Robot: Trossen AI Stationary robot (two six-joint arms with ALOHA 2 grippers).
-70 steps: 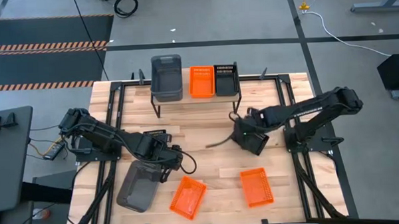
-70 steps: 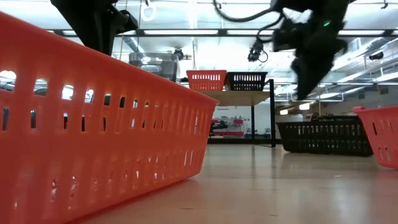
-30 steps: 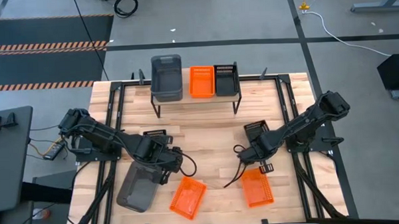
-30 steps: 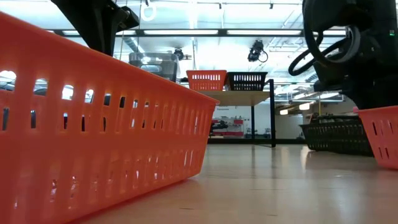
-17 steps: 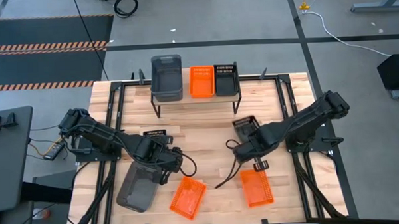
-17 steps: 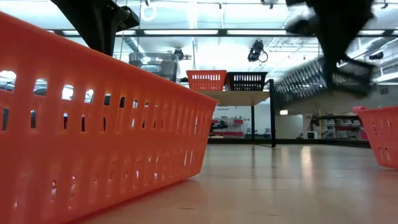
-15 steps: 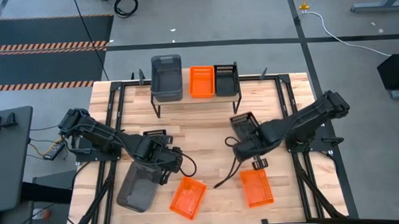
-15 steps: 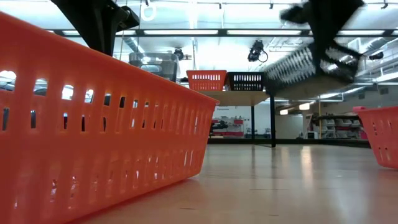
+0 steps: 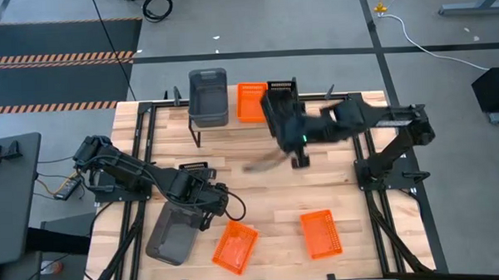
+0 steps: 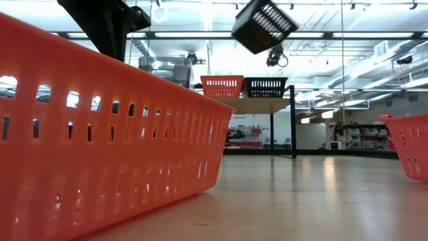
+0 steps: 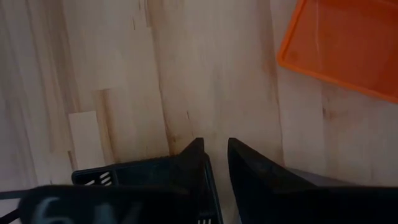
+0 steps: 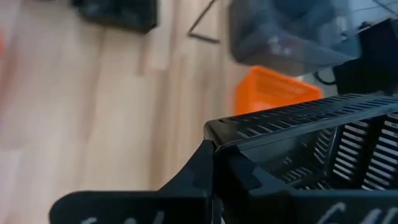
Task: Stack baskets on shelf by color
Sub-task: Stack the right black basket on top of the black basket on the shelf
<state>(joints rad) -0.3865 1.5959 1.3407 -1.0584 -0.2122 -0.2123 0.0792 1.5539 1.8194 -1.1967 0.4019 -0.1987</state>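
Room: grey workshop floor around a wood-plank table, seen from above; the low view looked across the tabletop to ceiling lights and shelving beyond.
High view, shelf: the shelf stood at the table's far edge with a grey basket, an orange basket and a black basket side by side on it.
High view, right arm: the right gripper had swung up from near the front orange tray to just in front of the shelf, carrying a second black basket, which a second before lay on the table.
High view, left arm: the left gripper had not moved; it hung near the rim of the grey basket on the table.
High view, front: two orange baskets lay well apart, unchanged.
Low view: the carried black basket hung tilted, high above the shelf top; a near orange basket filled the left side.
Left wrist view: the fingers stood a narrow gap apart above the corner of a black basket.
Right wrist view: the fingers were clamped on the black basket's rim.
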